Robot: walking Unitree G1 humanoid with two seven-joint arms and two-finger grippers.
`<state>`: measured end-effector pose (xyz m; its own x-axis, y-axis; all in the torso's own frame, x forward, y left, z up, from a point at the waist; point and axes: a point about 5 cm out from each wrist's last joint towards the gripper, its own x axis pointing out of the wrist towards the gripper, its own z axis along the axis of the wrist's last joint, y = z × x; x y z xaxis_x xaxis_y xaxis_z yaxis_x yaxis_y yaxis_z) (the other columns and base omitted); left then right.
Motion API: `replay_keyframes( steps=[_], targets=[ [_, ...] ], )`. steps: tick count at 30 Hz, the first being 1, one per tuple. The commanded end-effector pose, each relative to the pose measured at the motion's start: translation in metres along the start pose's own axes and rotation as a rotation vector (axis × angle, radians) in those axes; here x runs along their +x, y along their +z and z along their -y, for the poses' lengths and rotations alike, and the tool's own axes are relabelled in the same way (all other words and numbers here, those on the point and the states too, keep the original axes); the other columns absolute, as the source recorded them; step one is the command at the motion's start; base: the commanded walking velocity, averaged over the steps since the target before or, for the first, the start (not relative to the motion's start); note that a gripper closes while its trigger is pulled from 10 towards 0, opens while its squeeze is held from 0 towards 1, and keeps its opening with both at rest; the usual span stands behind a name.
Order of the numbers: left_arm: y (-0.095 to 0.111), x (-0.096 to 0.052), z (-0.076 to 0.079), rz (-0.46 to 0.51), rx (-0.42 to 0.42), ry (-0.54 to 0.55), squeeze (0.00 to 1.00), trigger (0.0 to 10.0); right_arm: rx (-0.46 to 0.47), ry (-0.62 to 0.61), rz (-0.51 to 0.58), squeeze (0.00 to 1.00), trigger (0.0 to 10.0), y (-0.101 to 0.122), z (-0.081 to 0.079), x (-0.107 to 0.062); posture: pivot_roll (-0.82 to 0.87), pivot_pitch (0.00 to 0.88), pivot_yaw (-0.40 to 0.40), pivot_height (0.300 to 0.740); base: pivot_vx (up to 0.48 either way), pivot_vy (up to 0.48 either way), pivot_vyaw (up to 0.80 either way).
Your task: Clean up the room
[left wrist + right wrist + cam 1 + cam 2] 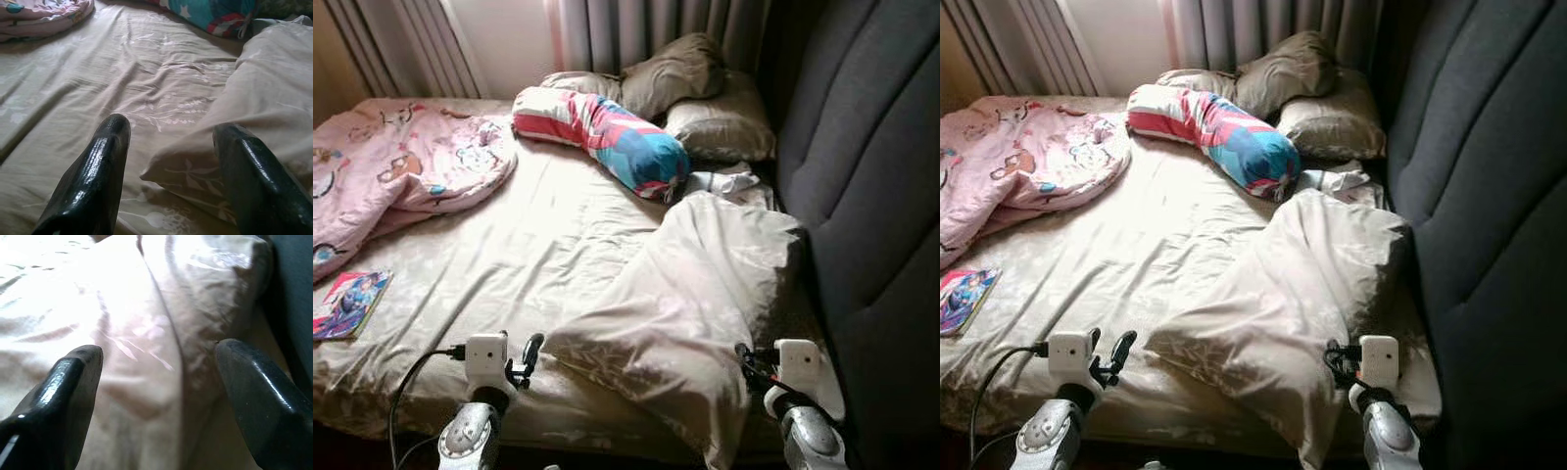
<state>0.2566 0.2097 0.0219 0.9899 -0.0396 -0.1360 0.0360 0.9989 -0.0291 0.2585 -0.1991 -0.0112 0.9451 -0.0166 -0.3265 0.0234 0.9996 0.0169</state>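
A crumpled beige pillow (695,284) lies on the right half of the bed (529,245), and its lower edge hangs over the front. My left gripper (530,352) is open at the pillow's near left corner. In the left wrist view that corner (195,161) lies on the sheet between the spread fingers (105,161). My right gripper (744,357) is open against the pillow's right side, with folds of the fabric (156,347) between its fingers (254,382). A pink cartoon blanket (401,166) is bunched at the far left.
A red, white and blue bolster (607,132) and two olive pillows (705,98) lie at the far end, with a small white cloth (724,181) beside them. A comic book (350,304) rests near the front left edge. The dark padded headboard (871,176) walls the right side; curtains (636,29) hang behind.
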Motion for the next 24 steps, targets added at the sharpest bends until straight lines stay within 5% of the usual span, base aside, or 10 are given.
replay_keyframes(
  steps=[1,10,11,12,24],
  targets=[
    [0.002,0.001,-0.003,-0.003,-0.001,0.004,0.00,10.0,0.001,0.001,-0.029,0.00,10.0,-0.005,-0.002,-0.001,-0.09,0.055,0.031,0.661,0.000,0.000,0.00],
    [0.004,-0.002,-0.005,0.002,0.007,-0.006,0.00,10.0,0.065,-0.031,-0.113,0.00,10.0,-0.006,-0.003,0.007,-0.08,0.093,0.050,0.661,0.000,0.000,0.00],
    [0.005,-0.002,-0.005,0.003,0.012,-0.015,0.00,10.0,0.074,-0.037,-0.113,0.44,10.0,-0.003,-0.004,0.009,-0.08,0.100,0.056,0.661,0.000,0.000,0.00],
    [0.007,-0.002,-0.005,0.005,0.021,-0.030,0.00,10.0,0.103,-0.056,-0.108,1.00,10.0,0.003,-0.004,0.014,-0.06,0.115,0.067,0.661,0.000,0.000,0.00],
    [0.030,-0.004,-0.015,0.037,0.077,-0.072,0.00,10.0,0.240,-0.094,-0.174,1.00,10.0,0.027,-0.016,0.037,0.01,0.179,0.107,0.661,0.000,0.000,0.00]
  ],
)
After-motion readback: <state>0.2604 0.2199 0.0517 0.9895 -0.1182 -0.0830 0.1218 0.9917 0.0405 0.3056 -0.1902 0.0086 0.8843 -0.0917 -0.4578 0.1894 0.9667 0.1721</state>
